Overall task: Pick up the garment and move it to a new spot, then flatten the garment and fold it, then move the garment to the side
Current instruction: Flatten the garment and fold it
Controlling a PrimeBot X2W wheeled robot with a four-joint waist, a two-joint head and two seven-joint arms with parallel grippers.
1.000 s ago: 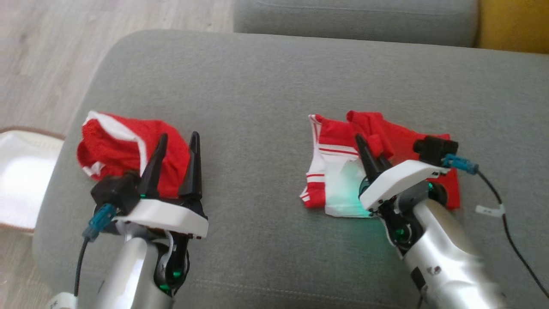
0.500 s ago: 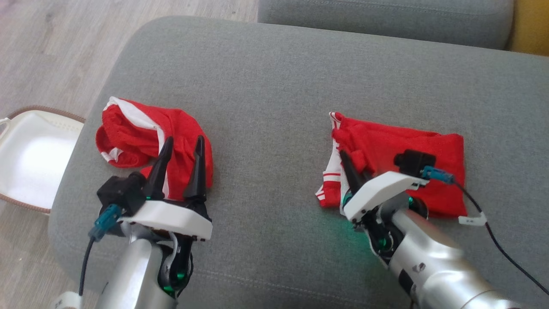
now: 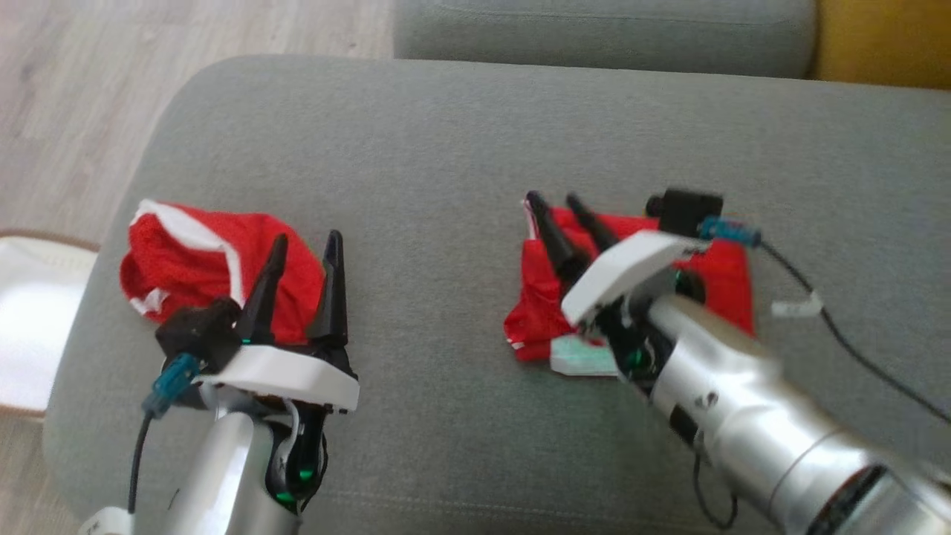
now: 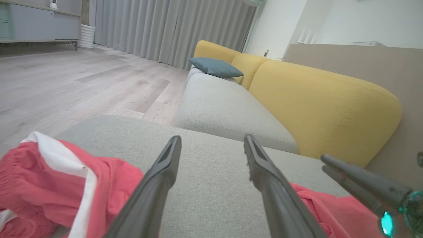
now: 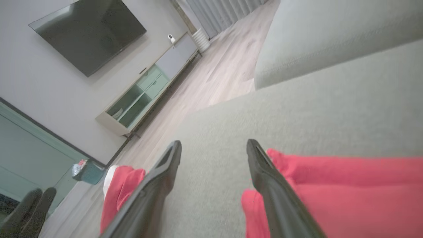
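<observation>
Your right end effector (image 3: 553, 200) stood wide over the folded red knit garment with white striped trim (image 3: 531, 312). Both long dark fingers were apart with nothing between them, and the right wrist view showed bare grey cloth in the gap. That garment lay in a compact bundle just right of the middle of the grey fabric sofa cushion (image 3: 446, 134), well in from every edge.

I'd have judged the fold done and the move to the side the step left. Open jaws held low over the garment's left end would have suited a fresh pinch there.

Your left end effector (image 3: 306, 239) was wide too, holding nothing. It hovered at the near side of a crumpled red garment with a white band (image 3: 186, 260), which lay by the cushion's left edge. That arm sat well apart from the folded piece, so it couldn't drag it. You'd have wanted to mind a one-layer grip, because the folded layers looked loose and could have fallen open on the lift.
</observation>
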